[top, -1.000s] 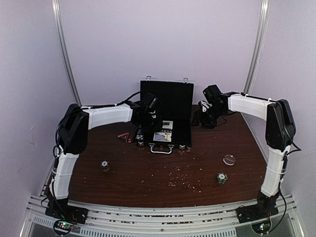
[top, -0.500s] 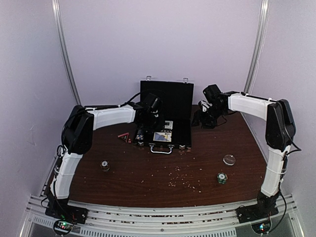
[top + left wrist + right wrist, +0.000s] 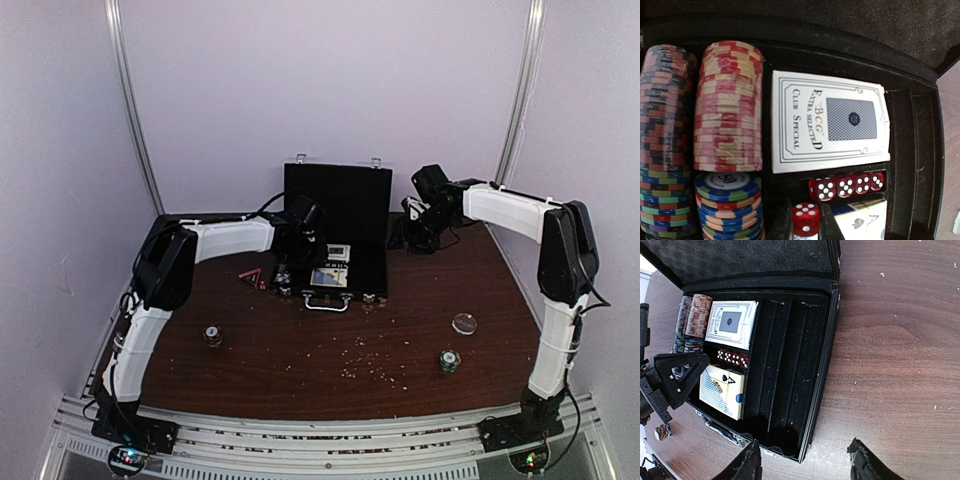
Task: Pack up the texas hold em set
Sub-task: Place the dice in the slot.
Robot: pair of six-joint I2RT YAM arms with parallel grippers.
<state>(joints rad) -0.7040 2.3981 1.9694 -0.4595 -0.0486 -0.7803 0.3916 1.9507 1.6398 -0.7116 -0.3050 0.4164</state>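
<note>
- A black case [image 3: 335, 262] with silver corners lies open at the back middle of a dark wooden table [image 3: 300, 350]. Its lid [image 3: 337, 200] stands upright.
- At the left end of the case's tray, striped chips [image 3: 727, 105] lie on edge in tight rows, in red, cream, blue and green.
- Just right of the chips, a pack of cards [image 3: 827, 127] in a white box lies flat.
- In front of that pack, four red dice [image 3: 847, 186] sit side by side in a row.
- A second pack [image 3: 722, 390], marked with a spade, lies nearer the front of the tray.
- Long black foam slots [image 3: 785, 370] fill the right half of the tray.
- The left gripper [image 3: 805, 230] reaches over the front left of the tray. Its fingers are pinched narrow on a single red die [image 3: 805, 215], between the chips and the second pack.
- The right gripper [image 3: 807, 462] hangs above the case's right edge, its fingers spread wide and holding nothing.
- Out on the table, a small chip stack [image 3: 213, 335] sits at the front left.
- Another chip stack [image 3: 450, 360] sits well apart at the front right, near a clear round disc [image 3: 464, 323].
- Pale specks [image 3: 365, 360] are scattered across the wood between the two stacks.
</note>
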